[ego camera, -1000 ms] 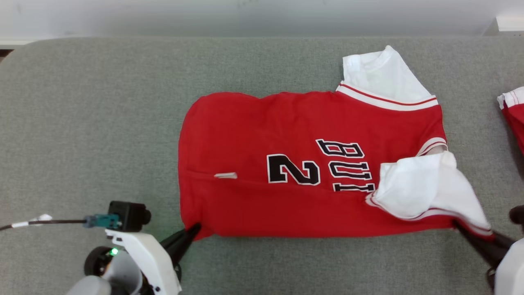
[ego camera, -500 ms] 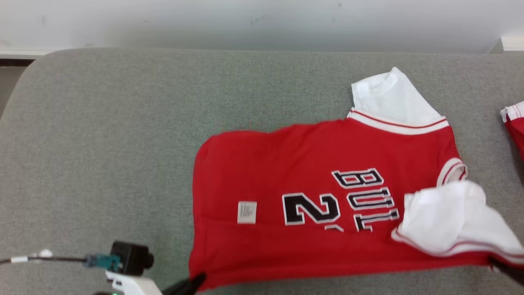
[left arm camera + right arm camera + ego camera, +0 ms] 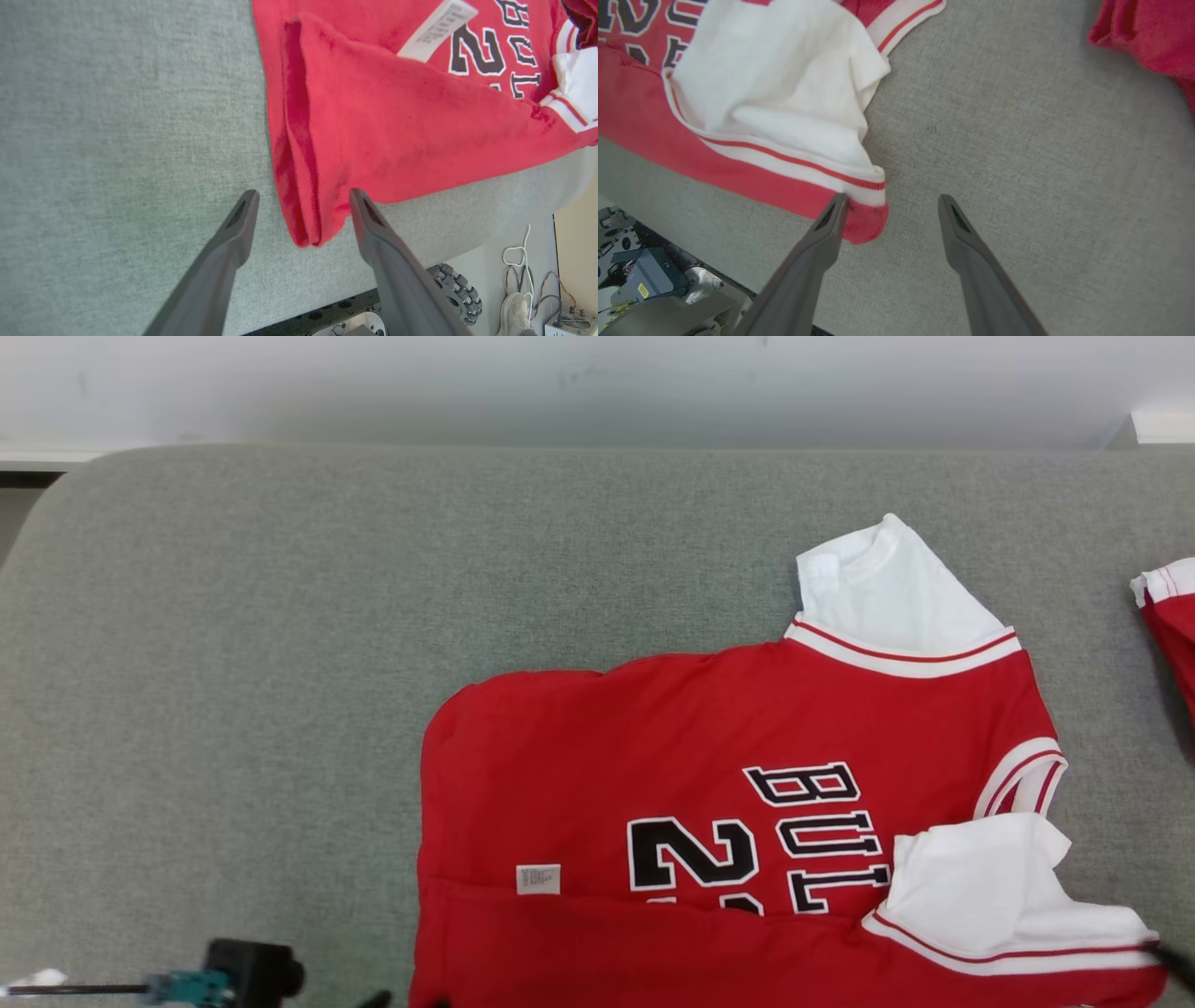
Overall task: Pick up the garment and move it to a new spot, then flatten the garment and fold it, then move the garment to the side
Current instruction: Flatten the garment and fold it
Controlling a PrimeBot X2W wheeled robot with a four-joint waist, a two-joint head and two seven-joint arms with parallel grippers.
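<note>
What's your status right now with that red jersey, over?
Left gripper open, right gripper open. Jersey lying on grey table, near edge folded over, not held. Another red garment far right, clear of it.

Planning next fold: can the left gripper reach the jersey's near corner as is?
Likely yes: the left gripper is open and a corner of the jersey lies between its fingers on the grey surface, uncovered.

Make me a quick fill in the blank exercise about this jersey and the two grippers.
1. The jersey is mostly ___.
2. It lies on a ___ table.
3. The left gripper has its jaws ___ around the jersey's corner.
4. The right gripper has its jaws ___.
Missing words: red; gray; open; open.
</note>
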